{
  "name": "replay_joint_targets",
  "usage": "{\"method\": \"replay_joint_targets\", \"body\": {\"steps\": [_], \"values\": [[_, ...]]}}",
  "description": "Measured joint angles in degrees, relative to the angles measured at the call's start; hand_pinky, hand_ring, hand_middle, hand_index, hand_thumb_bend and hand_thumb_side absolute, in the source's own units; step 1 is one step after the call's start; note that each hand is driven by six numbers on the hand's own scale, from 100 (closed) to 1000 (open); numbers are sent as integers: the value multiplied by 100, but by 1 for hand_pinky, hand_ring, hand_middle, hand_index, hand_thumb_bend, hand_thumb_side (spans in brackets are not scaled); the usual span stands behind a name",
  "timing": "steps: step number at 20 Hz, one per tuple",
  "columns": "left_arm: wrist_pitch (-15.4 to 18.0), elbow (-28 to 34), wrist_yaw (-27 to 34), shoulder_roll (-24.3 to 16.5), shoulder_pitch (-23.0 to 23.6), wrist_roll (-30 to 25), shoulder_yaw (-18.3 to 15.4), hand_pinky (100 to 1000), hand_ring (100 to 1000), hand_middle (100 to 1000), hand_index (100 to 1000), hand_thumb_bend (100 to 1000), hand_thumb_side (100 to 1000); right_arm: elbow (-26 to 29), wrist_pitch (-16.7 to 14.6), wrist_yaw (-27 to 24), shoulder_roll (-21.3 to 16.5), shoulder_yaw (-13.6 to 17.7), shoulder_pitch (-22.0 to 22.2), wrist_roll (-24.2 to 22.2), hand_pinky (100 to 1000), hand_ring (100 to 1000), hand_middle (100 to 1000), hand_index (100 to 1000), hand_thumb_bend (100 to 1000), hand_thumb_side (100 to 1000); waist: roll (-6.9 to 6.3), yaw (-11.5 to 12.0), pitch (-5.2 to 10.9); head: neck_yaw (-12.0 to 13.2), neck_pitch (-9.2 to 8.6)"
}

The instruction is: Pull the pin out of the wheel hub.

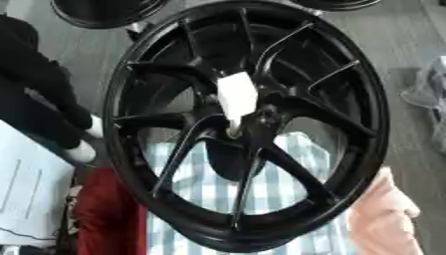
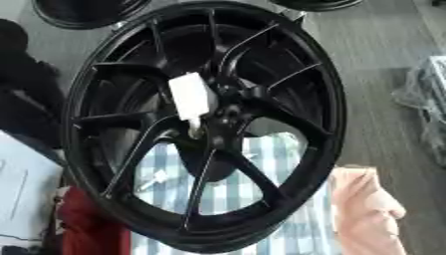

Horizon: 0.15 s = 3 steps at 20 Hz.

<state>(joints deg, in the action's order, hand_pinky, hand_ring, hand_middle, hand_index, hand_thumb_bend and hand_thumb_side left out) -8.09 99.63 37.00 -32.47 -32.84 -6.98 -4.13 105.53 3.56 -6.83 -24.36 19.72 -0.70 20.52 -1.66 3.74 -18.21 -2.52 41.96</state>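
Observation:
A black multi-spoke wheel (image 1: 248,124) stands tilted and fills most of both views. From its hub (image 1: 248,122) a white pin (image 1: 236,97) sticks out, broad and flat at the top and narrowing to a pale tip (image 1: 233,131) at the hub hole. A person's legs show as a dark mass at the left edge, beside the wheel's rim and apart from the pin. Nothing touches the pin. My hands are not visible in either view.
Behind the wheel lie a blue-and-white checked cloth (image 1: 200,194), a red cloth (image 1: 104,214) and a white sheet (image 1: 31,189) at lower left. A pale pink shape (image 1: 383,214) borders the rim at lower right. More black rims (image 1: 104,12) stand at the top; clear plastic (image 1: 431,89) lies right.

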Motion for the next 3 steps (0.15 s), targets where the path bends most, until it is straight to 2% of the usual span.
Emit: {"method": "replay_joint_targets", "body": {"steps": [3], "values": [[90, -1, -92, 406, 46, -107, 0, 773, 698, 645, 775, 162, 692, 0, -7, -7, 23, -1, -28, 7, 727, 624, 589, 817, 100, 523, 38, -9, -26, 45, -3]]}}
